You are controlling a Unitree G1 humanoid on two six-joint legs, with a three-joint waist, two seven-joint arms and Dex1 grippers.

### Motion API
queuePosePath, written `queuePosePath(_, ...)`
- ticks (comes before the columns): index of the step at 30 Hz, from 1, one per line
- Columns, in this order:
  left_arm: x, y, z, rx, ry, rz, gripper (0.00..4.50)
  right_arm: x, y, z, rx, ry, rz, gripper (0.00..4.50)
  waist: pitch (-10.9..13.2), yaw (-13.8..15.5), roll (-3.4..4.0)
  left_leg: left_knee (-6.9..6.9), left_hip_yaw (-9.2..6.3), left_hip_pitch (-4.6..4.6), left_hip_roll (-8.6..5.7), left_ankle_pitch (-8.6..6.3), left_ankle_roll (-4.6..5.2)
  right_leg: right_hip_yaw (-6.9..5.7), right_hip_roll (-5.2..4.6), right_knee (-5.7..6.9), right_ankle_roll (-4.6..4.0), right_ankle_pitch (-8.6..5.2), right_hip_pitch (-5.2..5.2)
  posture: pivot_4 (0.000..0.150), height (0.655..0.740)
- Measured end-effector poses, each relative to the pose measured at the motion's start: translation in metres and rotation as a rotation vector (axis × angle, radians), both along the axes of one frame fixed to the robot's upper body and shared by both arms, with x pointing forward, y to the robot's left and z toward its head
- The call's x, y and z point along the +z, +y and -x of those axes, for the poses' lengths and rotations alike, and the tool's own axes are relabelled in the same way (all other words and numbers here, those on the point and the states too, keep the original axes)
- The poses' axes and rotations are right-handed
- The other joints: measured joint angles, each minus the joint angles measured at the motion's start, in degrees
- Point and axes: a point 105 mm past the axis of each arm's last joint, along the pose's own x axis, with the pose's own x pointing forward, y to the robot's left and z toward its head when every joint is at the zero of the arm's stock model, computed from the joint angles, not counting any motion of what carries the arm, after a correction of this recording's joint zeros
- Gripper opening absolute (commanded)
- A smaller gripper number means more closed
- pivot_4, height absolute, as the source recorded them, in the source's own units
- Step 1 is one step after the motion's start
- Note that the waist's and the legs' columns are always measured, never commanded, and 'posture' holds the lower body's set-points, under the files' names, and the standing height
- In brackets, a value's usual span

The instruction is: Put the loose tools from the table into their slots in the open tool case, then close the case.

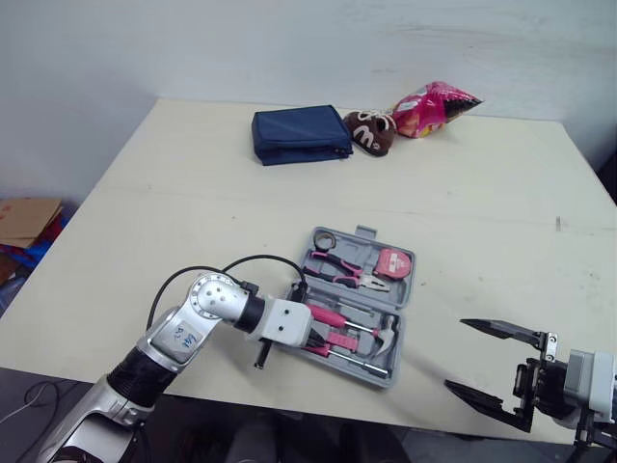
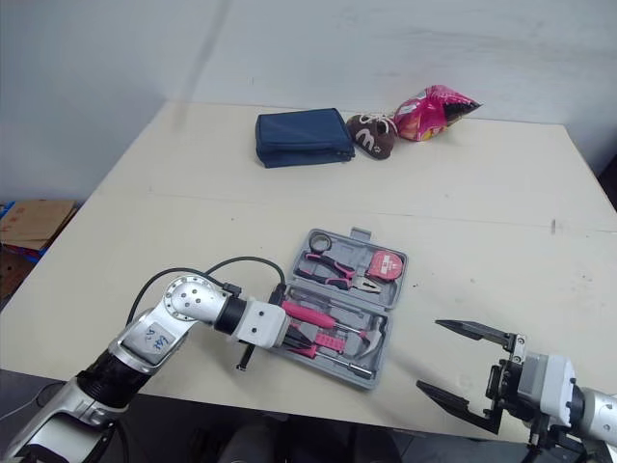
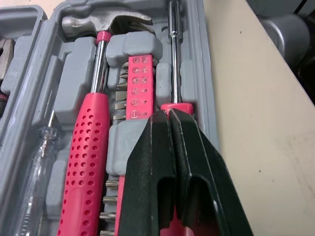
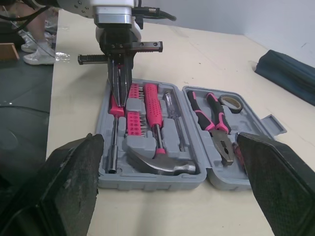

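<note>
Bare cream tabletop [image 1: 482, 193] lies open right of the grey plastic tool case [image 4: 147, 181]. The left gripper [image 3: 166, 115] blocks its near-left slots. A navy fabric pouch [image 1: 301, 135], brown plush [image 1: 369, 131] and pink snack bag [image 1: 431, 108] crowd the far edge.

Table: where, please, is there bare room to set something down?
Free: the wide band between blue pouch and tool case, and right of the case. Crowded: far edge by the snack bag, and around the left gripper.

Bright, even, diffuse light on the cream rectangular tabletop [image 1: 193, 193]; we see faint soft shadows. Mild glare on the steel hammer head [image 3: 106, 22] at 12 o'clock, left wrist view. The right gripper's [image 4: 168, 141] black fingers [image 4: 74, 182] blur at 7 and 5 o'clock.
</note>
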Motion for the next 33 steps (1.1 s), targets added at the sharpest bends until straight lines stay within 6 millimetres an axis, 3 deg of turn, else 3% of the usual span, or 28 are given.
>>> queuePosePath(3, -0.003, 0.000, 0.000, 0.010, 0.010, 0.018, 0.05, 0.000, -0.001, -0.001, -0.005, -0.003, 0.000, 4.50, -0.22, 0.00, 0.12, -0.06, 0.02, 0.40, 0.10, -0.21, -0.08, 0.02, 0.00, -0.23, -0.12, -0.06, 0.41, 0.150, 0.7400)
queuePosePath(7, 0.000, 0.007, 0.004, 0.021, 0.089, 0.143, 0.05, -0.001, -0.002, -0.003, -0.029, -0.004, -0.012, 4.50, -0.10, -0.09, 0.44, -0.06, 0.00, 0.44, 0.22, -0.19, -0.09, -0.01, 0.03, -0.13, -0.20, -0.10, 0.13, 0.150, 0.7400)
queuePosePath(9, 0.002, 0.014, 0.010, 0.012, 0.149, 0.195, 0.05, 0.000, -0.004, -0.006, -0.068, 0.007, -0.024, 4.50, 0.34, -0.10, 0.24, -0.04, -0.04, 0.29, 0.30, -0.16, -0.15, -0.07, 0.09, -0.07, -0.23, -0.12, -0.05, 0.150, 0.7400)
queuePosePath(13, 0.039, 0.040, -0.004, 0.105, 0.183, 0.367, 0.05, -0.002, -0.012, -0.023, -0.244, 0.104, -0.014, 4.50, 0.44, -0.09, 0.18, 0.20, -0.05, -0.50, 0.27, -0.09, -0.16, -0.08, 0.06, 0.19, -0.21, -0.09, -0.85, 0.150, 0.7400)
queuePosePath(15, 0.050, 0.050, -0.013, 0.152, 0.169, 0.394, 0.00, -0.003, -0.014, -0.027, -0.279, 0.133, 0.002, 3.95, 0.50, -0.05, 0.19, 0.17, -0.05, -0.49, 0.23, -0.09, -0.15, -0.10, 0.06, 0.17, -0.20, -0.09, -0.85, 0.150, 0.7400)
queuePosePath(18, 0.056, 0.071, -0.055, 0.368, 0.148, 0.415, 0.00, -0.015, -0.010, -0.038, -0.291, 0.222, 0.075, 2.70, 0.63, 0.06, 0.01, 0.14, -0.06, -0.47, 0.13, 0.02, 0.01, -0.13, 0.05, 0.20, -0.08, -0.02, -0.84, 0.150, 0.7400)
queuePosePath(23, 0.029, 0.086, -0.083, 0.562, 0.164, 0.329, 0.00, -0.033, -0.006, -0.059, -0.323, 0.276, 0.153, 0.14, 0.76, -0.19, -0.19, 0.13, 0.06, -0.56, -0.01, -0.02, 0.03, -0.07, -0.01, 0.15, 0.01, 0.01, -0.93, 0.150, 0.7400)
queuePosePath(27, 0.005, 0.071, -0.091, 0.593, 0.206, 0.290, 0.00, -0.041, 0.002, -0.077, -0.311, 0.283, 0.186, 0.05, 0.92, 0.02, -0.46, 0.16, 0.02, -0.71, -0.02, 0.01, 0.00, -0.12, 0.00, 0.19, 0.05, 0.02, -1.07, 0.150, 0.7400)
queuePosePath(33, 0.006, 0.059, -0.101, 0.594, 0.175, 0.290, 0.00, -0.053, 0.008, -0.091, -0.314, 0.332, 0.226, 0.05, 0.94, 0.07, -0.49, 0.20, 0.02, -0.72, -0.07, 0.06, 0.02, -0.14, -0.04, 0.22, 0.13, 0.06, -1.05, 0.150, 0.7400)
